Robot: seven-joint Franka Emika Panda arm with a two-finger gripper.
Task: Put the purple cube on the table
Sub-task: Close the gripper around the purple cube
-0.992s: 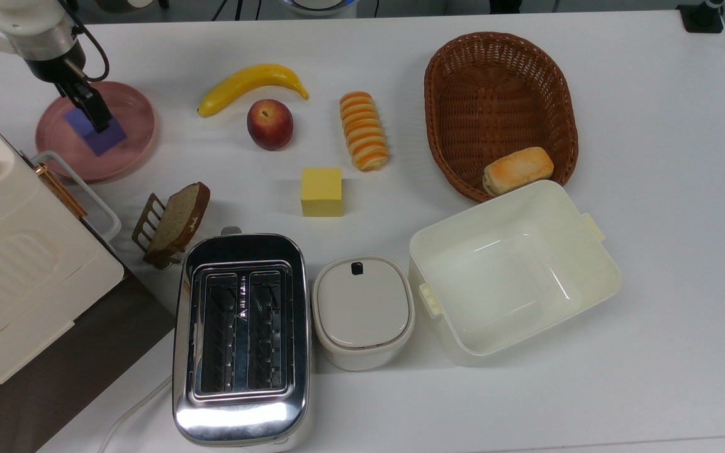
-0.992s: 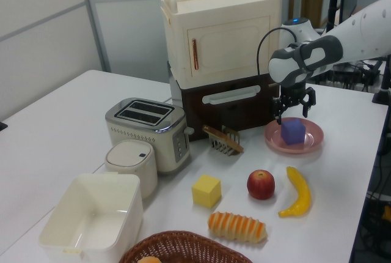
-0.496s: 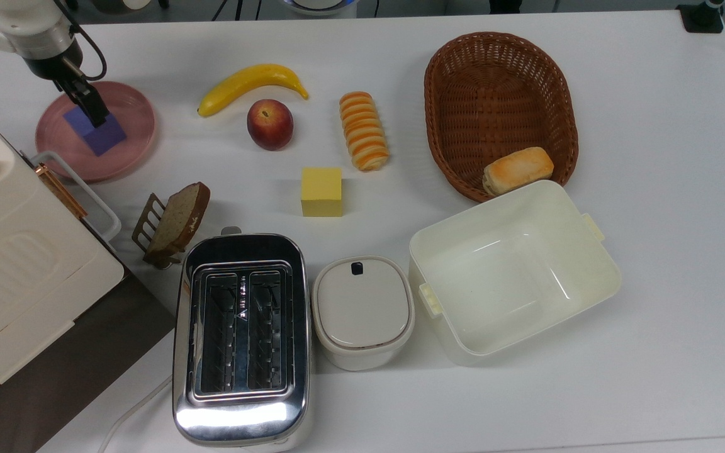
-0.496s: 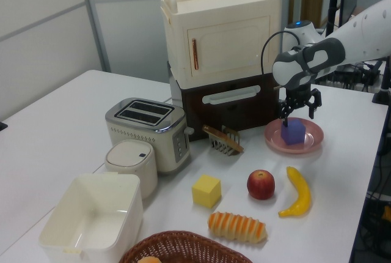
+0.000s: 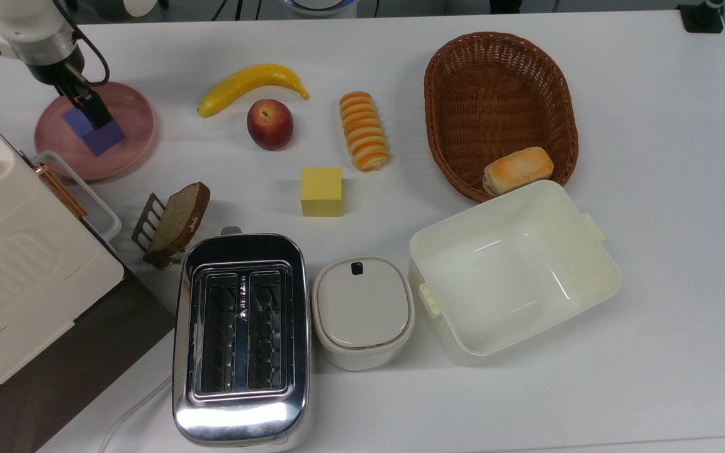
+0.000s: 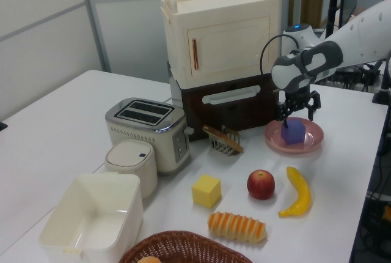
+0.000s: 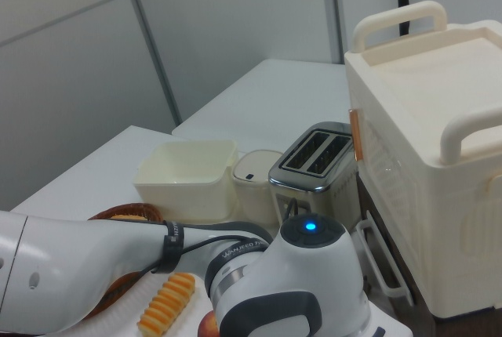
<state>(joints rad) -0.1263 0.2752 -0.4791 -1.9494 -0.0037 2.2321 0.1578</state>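
Observation:
The purple cube rests on the round pink plate at the top view's far left. My gripper hangs directly over it, open, with a dark finger on each side of the cube's top. In the top view one finger overlaps the cube's upper face. I cannot tell whether the fingers touch it. The white table spreads around the plate.
A cream cabinet stands close beside the plate. A banana, a peach, a striped bread roll, a yellow cube, a toast rack, a toaster, a basket and a cream tub lie across the table.
My gripper has come down over the purple cube, its fingers now straddling the cube's top. The cube has stayed on the plate.

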